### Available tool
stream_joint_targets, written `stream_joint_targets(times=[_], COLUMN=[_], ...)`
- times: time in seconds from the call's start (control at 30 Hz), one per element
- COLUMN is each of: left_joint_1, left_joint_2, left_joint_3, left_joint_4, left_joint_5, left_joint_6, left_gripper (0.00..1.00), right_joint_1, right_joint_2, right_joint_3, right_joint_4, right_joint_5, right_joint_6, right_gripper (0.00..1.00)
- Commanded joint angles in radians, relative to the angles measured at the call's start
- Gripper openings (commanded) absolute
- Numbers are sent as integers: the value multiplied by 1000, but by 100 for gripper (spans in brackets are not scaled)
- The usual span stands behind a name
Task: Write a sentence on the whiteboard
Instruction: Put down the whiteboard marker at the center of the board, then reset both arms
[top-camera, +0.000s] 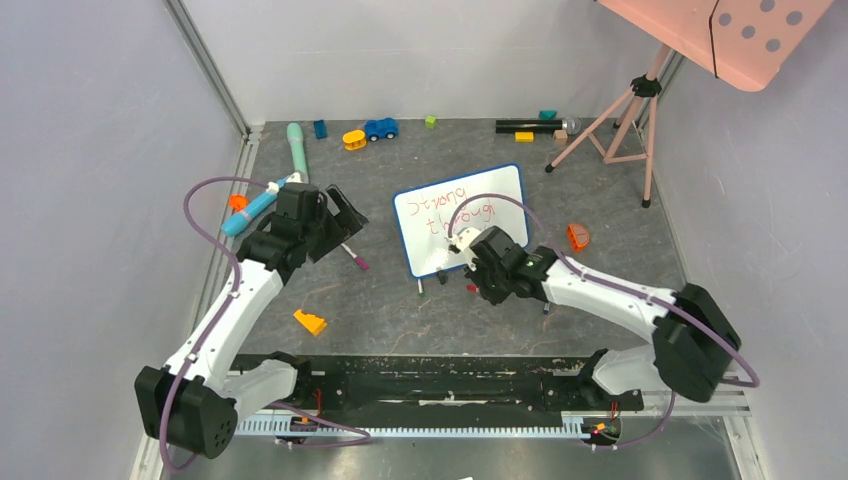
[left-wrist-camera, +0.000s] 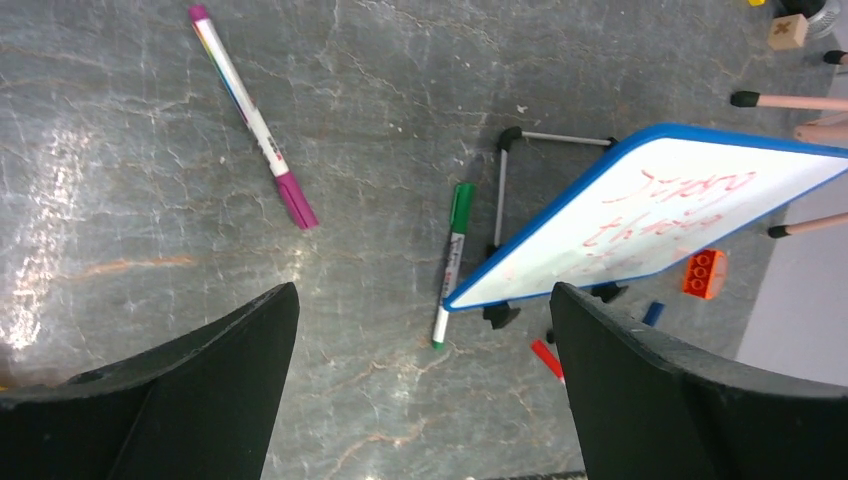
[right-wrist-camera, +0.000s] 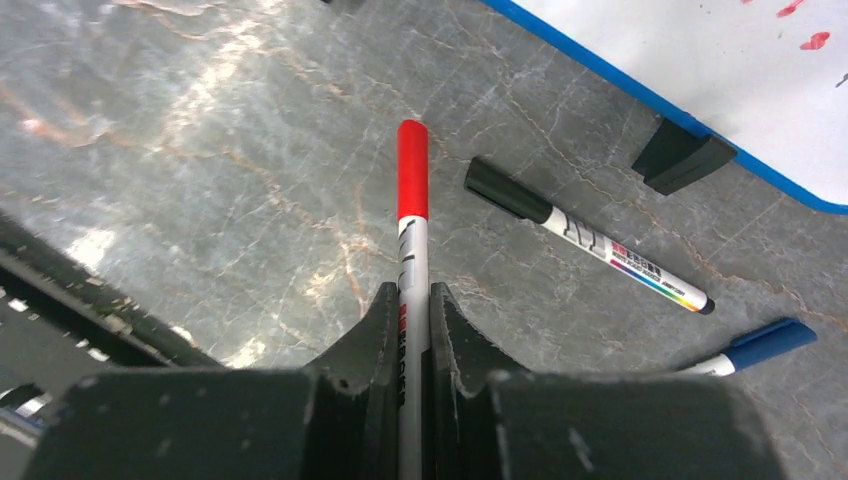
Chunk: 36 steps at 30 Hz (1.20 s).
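Observation:
The whiteboard (top-camera: 425, 250), blue-framed on small black feet, stands tilted at the table's middle. The sentence (top-camera: 455, 205) is red handwriting; the top view shows two lines, about "Strong" and "throug". It shows in the left wrist view (left-wrist-camera: 680, 205) too, with a faint third line. My right gripper (top-camera: 468, 252) is at the board's lower edge, shut on a red marker (right-wrist-camera: 412, 200). Its red end points away over the table, and its other end is hidden. My left gripper (top-camera: 345, 215) is open and empty (left-wrist-camera: 425, 330), left of the board above the table.
A green marker (left-wrist-camera: 453, 260) lies by the board's corner and a purple marker (left-wrist-camera: 255, 120) further left. A black marker (right-wrist-camera: 585, 235) and a blue marker (right-wrist-camera: 765, 345) lie near the board's foot. A tripod (top-camera: 620, 120) with a pink dotted panel (top-camera: 740, 30) stands back right. An orange block (top-camera: 310, 322) lies front left.

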<state>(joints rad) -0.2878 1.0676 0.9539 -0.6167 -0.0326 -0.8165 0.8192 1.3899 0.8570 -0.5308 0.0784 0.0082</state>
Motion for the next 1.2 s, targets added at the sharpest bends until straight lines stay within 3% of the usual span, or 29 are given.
stream_joint_targets(times=[0.0, 0.13, 0.3, 0.37, 0.4, 0.47, 0.5, 0.53, 0.77, 1.0, 1.17], left_joint_1=[3, 3, 3, 3, 3, 3, 3, 3, 3, 44, 161], left_joint_2=[0, 41, 45, 46, 45, 41, 39, 35, 28, -15, -73], left_joint_3=[-45, -57, -152, -166, -171, -190, -196, -202, -214, -288, -462], left_joint_4=[151, 188, 357, 372, 372, 394, 402, 408, 430, 449, 644], left_joint_5=[-53, -39, 136, 129, 105, 84, 71, 64, 37, -159, -169], left_joint_6=[122, 152, 290, 308, 311, 332, 346, 363, 450, 541, 550], left_gripper=[100, 100, 100, 100, 100, 100, 100, 100, 100, 100, 100], right_joint_1=[-33, -69, -109, -124, -132, -158, -171, -188, -283, -371, -447], right_joint_2=[-130, -126, -28, 10, 20, 27, 18, 1, -190, -402, -462], right_joint_3=[-63, -121, -44, -23, -16, -10, -17, -28, -113, -315, -441], right_joint_4=[125, 226, 233, 237, 240, 249, 261, 282, 391, 523, 614], right_joint_5=[-149, -256, -286, -265, -259, -235, -244, -247, -109, 225, 440], right_joint_6=[-67, -123, -178, -183, -182, -164, -159, -150, -63, 77, 131], right_gripper=[0, 0, 12, 17, 25, 58, 83, 98, 98, 98, 97])
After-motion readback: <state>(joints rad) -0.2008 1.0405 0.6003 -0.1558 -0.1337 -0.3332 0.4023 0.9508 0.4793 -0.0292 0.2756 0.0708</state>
